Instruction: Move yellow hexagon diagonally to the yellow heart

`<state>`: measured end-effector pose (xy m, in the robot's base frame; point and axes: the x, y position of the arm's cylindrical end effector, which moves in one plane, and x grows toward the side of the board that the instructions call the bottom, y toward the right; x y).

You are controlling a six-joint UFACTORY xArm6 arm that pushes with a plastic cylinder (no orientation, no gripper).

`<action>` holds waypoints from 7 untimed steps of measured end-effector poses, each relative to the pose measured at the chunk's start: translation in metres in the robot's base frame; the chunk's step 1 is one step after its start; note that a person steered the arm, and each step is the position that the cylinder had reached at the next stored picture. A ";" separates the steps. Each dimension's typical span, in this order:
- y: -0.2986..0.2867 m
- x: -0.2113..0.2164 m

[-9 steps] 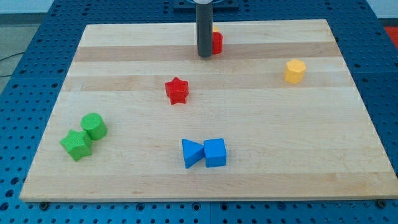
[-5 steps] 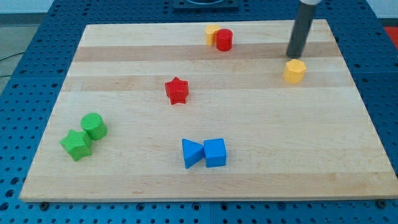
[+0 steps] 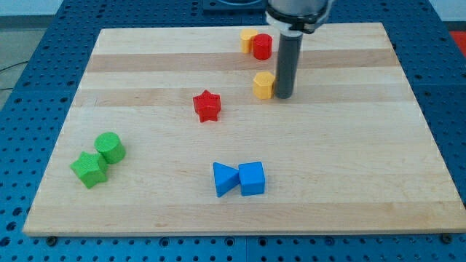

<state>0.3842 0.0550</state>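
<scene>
My tip [image 3: 284,96] sits on the wooden board [image 3: 364,167] just to the view's right of the yellow hexagon [image 3: 263,84], pressed against its side or very nearly so; I cannot tell which, since the rod's dark body covers the seam between them. The rod is a bare pusher and grasps nothing. The yellow hexagon lies in the upper middle of the board, a little below the red cylinder [image 3: 263,46], which stands near the top edge with the yellow heart [image 3: 249,39] touching its left side. The cylinder hides part of the heart, so its shape is hard to read. Bare wood runs between the hexagon and that pair, and the whole right part of the board is open out to its right edge. The red star [image 3: 207,105] stands apart to the hexagon's lower left. Near the bottom edge a blue triangular block [image 3: 225,179] and a blue cube [image 3: 252,177] sit touching. Towards the left edge a green cylinder [image 3: 110,148] touches a green star-like block [image 3: 89,169]. The rod's upper housing is cut off by the top of the view.
</scene>
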 end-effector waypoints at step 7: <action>-0.048 0.227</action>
